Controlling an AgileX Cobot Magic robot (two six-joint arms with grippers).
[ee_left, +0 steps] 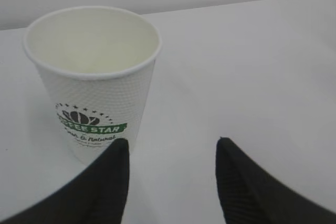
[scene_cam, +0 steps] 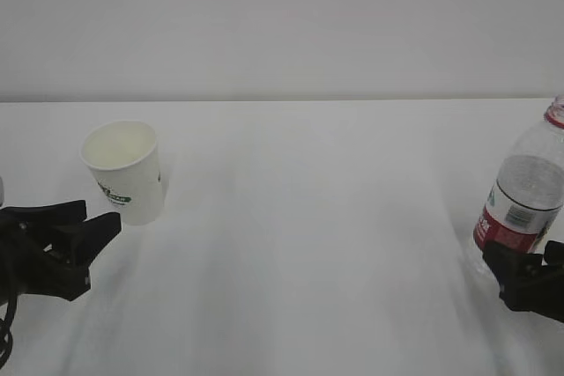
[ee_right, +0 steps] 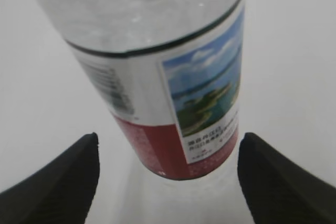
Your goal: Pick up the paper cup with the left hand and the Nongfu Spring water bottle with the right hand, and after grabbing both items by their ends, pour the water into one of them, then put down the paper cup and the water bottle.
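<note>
White table [scene_cam: 308,217] stretches wide between the two arms, with a pale wall [scene_cam: 282,24] behind. The paper cup [scene_cam: 125,171] stands upright on the left, mouth open. The left hand [scene_cam: 84,239] sits low just in front of it, fingers parted, and in the wrist view the cup is off to the left of the gap, its base right by one fingertip, not gripped. Over on the right edge, the Nongfu Spring water bottle [scene_cam: 524,195] stands upright. The right hand [ee_right: 168,153] has its fingers spread wide either side of the bottle's lower label, not clamped.
</note>
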